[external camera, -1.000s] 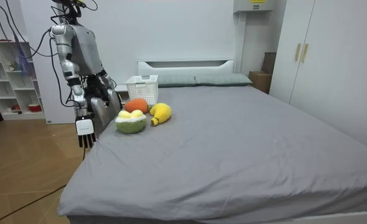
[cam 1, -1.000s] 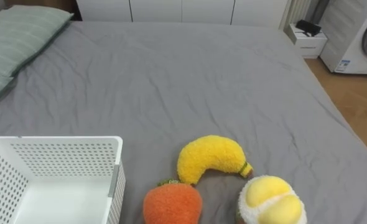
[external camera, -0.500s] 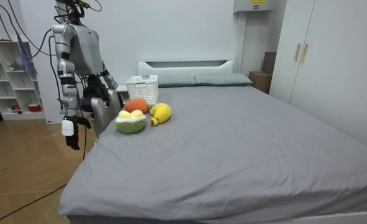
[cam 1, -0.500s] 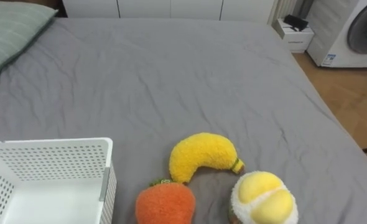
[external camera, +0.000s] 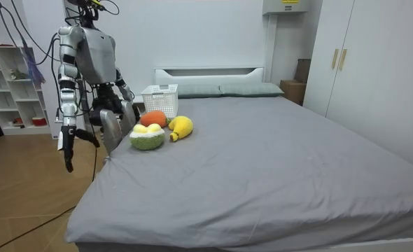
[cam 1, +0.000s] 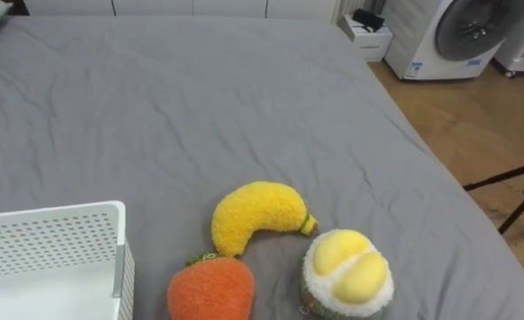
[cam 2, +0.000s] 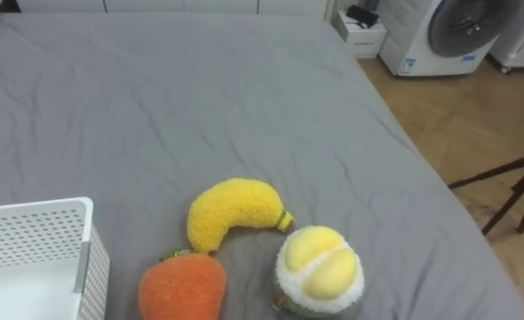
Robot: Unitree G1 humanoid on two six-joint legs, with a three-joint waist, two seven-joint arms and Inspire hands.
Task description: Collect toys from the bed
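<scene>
Three plush toys lie close together on the grey bed (cam 1: 200, 98): a yellow banana (cam 1: 253, 213), an orange carrot-like toy (cam 1: 210, 289) with a green top, and a green-and-yellow durian (cam 1: 346, 274). A white perforated basket (cam 1: 58, 240) stands on the bed just left of them. In the room view I stand at the bed's side by the toys (external camera: 150, 134) and the basket (external camera: 159, 93). My right hand (external camera: 68, 155) hangs straight down beside me, away from the bed, holding nothing. My left hand (external camera: 128, 99) is low by the bed's edge.
Right of the bed lie wood floor, a washing machine (cam 1: 462, 31), a small white cabinet (cam 1: 369, 40) and a dark tripod leg (cam 1: 515, 191). The room view shows a shelf (external camera: 14, 84) behind me, pillows (external camera: 234, 89) at the headboard and a wardrobe (external camera: 360, 70).
The eye view has swung to the right, so the pillows have almost left the picture. My right arm has swung out from the bed toward the room view's left. The toys and basket have not moved.
</scene>
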